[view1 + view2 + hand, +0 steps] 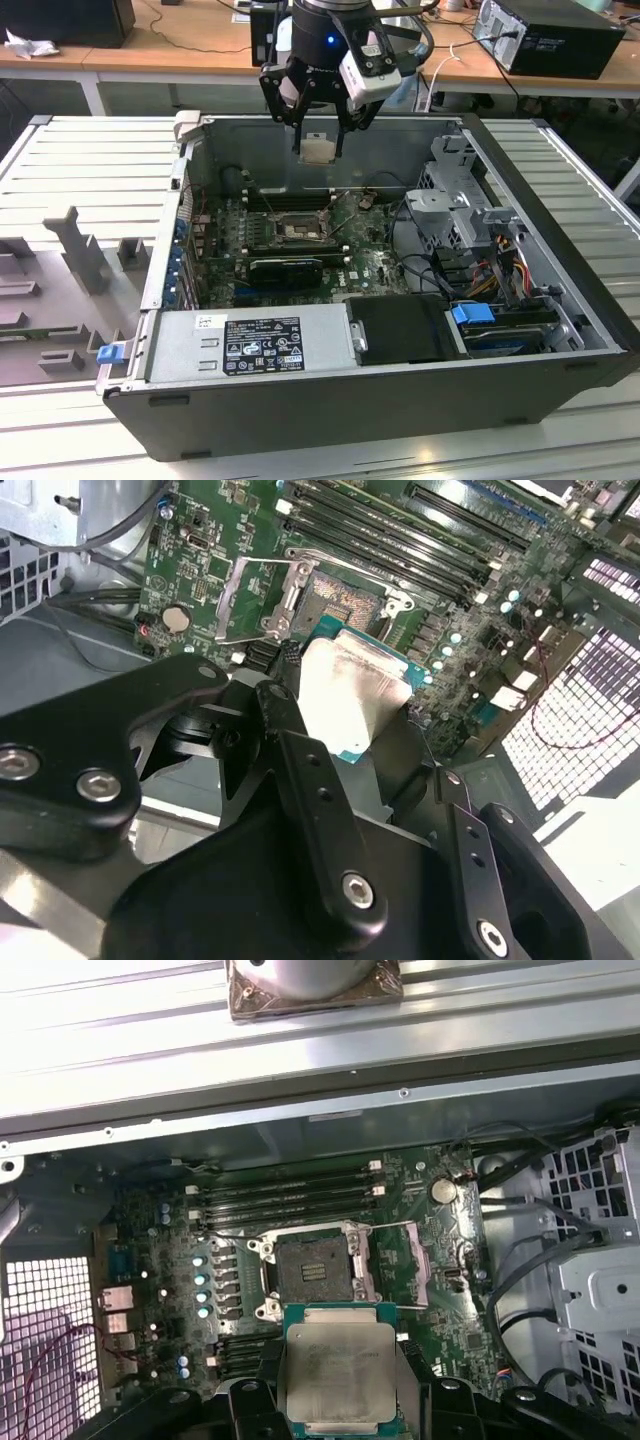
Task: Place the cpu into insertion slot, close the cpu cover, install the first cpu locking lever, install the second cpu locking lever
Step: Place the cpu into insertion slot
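Beside a grey moulded tray (60,290) on the ribbed surface (100,160), over the open computer case (380,400), the pincer (318,148) grips the cpu (319,152) by two opposite edges, level and well clear of the motherboard (370,265). Below, the insertion slot (308,1272) lies bare, its cpu cover (232,596) swung aside, apparently to leave the socket free.

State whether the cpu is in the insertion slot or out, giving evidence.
Out. The gripper holds the cpu above the motherboard, apart from the insertion slot, whose dark centre lies bare.

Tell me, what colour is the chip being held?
The cpu is silvery, green-edged; clearest in first wrist view.
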`<control>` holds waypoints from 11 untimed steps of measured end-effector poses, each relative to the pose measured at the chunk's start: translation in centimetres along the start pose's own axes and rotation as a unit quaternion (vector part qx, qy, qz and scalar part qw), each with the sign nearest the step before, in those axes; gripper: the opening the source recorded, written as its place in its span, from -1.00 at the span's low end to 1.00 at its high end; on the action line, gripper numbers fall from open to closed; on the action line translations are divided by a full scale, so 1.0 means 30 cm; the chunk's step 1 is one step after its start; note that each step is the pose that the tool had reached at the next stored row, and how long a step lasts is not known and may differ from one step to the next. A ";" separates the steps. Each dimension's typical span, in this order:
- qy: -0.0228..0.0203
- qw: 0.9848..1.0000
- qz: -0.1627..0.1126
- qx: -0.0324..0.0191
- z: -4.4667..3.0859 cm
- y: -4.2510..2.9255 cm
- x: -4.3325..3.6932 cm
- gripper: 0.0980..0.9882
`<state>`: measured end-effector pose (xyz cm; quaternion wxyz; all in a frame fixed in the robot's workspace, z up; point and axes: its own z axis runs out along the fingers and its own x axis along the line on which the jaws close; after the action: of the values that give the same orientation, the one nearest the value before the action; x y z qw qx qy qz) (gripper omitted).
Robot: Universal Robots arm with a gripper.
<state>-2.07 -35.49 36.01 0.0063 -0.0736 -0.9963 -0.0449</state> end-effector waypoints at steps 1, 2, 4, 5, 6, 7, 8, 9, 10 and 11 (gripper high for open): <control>0.000 1.000 0.006 0.000 0.000 0.000 0.000 -0.03; -0.001 1.000 0.011 0.000 0.000 0.000 0.000 -0.03; -0.002 1.000 0.018 0.000 0.000 0.000 0.000 -0.03; -0.002 1.000 0.021 0.000 0.000 0.000 0.000 -0.03; -0.002 1.000 0.022 0.000 0.001 0.000 0.000 -0.03; -0.002 1.000 0.022 0.000 0.002 0.000 0.000 -0.03; -0.002 1.000 0.022 0.000 0.004 0.000 0.000 -0.03; -0.002 1.000 0.022 0.000 0.006 -0.001 0.000 -0.03; -0.002 1.000 0.022 0.000 0.008 -0.001 0.000 -0.03; -0.002 1.000 0.022 0.000 0.009 -0.001 0.000 -0.03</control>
<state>-2.07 -35.50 35.75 0.0053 -0.0957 -0.9944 -0.0450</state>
